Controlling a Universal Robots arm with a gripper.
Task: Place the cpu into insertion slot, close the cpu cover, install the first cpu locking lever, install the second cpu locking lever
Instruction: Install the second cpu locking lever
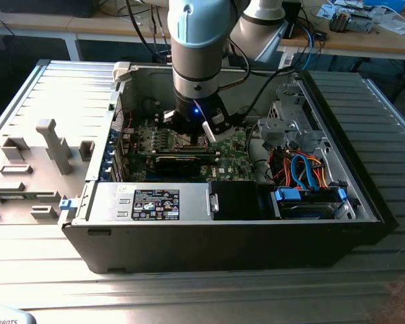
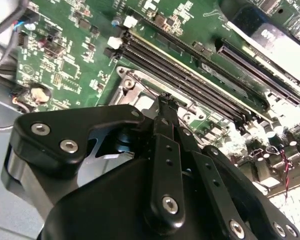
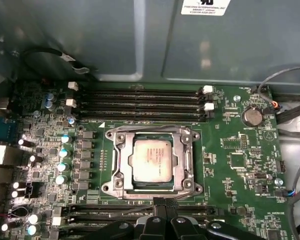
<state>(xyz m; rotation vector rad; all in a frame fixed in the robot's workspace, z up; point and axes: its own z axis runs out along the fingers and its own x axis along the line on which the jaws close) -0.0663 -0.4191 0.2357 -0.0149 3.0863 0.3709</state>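
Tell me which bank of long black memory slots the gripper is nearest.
In the first wrist view, the gripper is at the memory slots on its own side of the cpu, not the white-clipped bank beyond.

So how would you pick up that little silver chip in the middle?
From straight above, by two opposite edges, since the chip lies flat. But the metal frame seems to sit over those edges, so it would likely need lifting first.

insertion slot [image 2: 140,92]: in plain view beyond gripper [image 2: 165,102] | lever state: unclear
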